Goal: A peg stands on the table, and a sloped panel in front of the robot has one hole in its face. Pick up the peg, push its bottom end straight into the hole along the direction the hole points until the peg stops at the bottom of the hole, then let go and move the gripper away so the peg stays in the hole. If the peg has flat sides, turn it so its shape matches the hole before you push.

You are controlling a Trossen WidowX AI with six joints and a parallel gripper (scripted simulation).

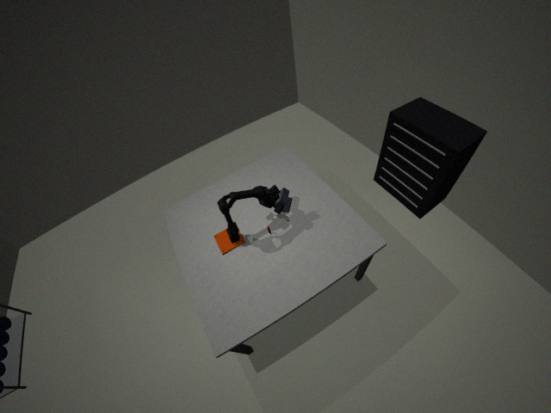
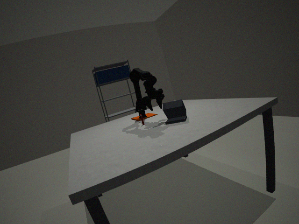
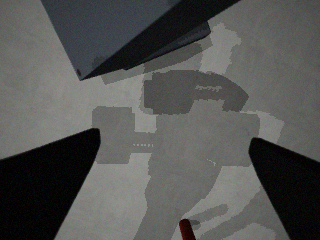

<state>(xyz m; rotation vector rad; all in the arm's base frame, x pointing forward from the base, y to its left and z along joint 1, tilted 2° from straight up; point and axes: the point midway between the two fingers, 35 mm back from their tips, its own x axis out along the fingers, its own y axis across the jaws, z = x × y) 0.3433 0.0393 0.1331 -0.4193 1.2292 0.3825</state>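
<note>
A thin red peg (image 1: 269, 230) (image 2: 142, 119) stands upright on the table; its top end shows at the bottom edge of the wrist view (image 3: 187, 230). The dark blue-grey sloped panel block (image 1: 285, 202) (image 2: 174, 109) (image 3: 110, 30) stands on the table, beyond the peg as seen from the wrist. Its hole cannot be made out in any view. My gripper (image 2: 157, 109) (image 3: 174, 140) is wide open and empty, pointing down above the table, between the peg and the block in the exterior view. The peg is not between the fingertips.
The arm's orange base plate (image 1: 221, 243) (image 2: 152, 115) lies behind the peg in the exterior view. The panel block is close beside the gripper. Arm shadows cover the table (image 1: 267, 288) (image 2: 108, 154) around the peg. A dark drawer cabinet (image 1: 413, 164) and a shelf rack (image 2: 112, 74) stand away from the table.
</note>
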